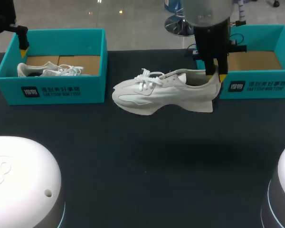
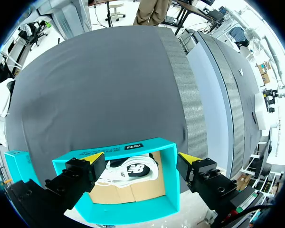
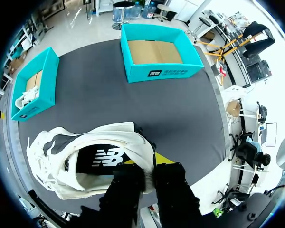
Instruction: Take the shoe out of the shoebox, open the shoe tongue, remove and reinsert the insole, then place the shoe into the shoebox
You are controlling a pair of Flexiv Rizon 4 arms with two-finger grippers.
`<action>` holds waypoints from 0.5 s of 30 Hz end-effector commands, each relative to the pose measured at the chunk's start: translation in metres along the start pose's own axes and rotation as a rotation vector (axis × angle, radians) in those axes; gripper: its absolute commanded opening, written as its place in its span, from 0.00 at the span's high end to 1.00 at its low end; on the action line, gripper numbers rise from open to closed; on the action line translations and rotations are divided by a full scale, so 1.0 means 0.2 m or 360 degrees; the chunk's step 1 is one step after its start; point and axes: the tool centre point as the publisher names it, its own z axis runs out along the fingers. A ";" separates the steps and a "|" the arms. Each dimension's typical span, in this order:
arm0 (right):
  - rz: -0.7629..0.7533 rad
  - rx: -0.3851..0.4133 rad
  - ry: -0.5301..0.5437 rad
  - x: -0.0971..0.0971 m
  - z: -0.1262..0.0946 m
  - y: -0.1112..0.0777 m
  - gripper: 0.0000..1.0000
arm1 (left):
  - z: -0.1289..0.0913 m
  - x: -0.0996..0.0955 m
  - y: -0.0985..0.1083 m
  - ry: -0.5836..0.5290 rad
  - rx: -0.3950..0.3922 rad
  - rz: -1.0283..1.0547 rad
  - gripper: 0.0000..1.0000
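Observation:
A white lace-up shoe [image 1: 164, 91] hangs toe-left between the two teal boxes, and my right gripper [image 1: 217, 76] is shut on its heel collar. In the right wrist view the shoe [image 3: 80, 164] hangs from that gripper [image 3: 149, 167], with its dark insole showing in the opening. The sole is clear of the table. The right shoebox [image 1: 263, 71] holds only its cardboard floor. My left gripper [image 1: 8, 46] stands open above the far corner of the left shoebox [image 1: 52, 88]. Below its open fingers [image 2: 80, 171] a second white shoe [image 2: 133, 170] lies in that box [image 2: 128, 206].
The dark table [image 1: 147, 156] stretches in front of the shoe and boxes. Two white rounded robot bases [image 1: 23, 180] [image 1: 282, 190] stand at the near corners. In the right wrist view the empty box [image 3: 156, 52] and the left box [image 3: 35, 85] lie far ahead.

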 end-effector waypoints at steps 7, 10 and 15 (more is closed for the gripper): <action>0.0001 0.0005 0.0000 0.00 -0.01 0.00 1.00 | 0.00 0.00 -0.01 0.0003 -0.0004 0.0000 0.00; 0.0000 0.0018 -0.0011 0.01 -0.01 0.01 1.00 | 0.00 0.00 -0.01 0.0003 -0.0004 0.0000 0.00; -0.0032 0.0065 -0.0001 0.06 0.08 -0.03 1.00 | 0.00 0.00 -0.01 0.0003 -0.0004 0.0000 0.00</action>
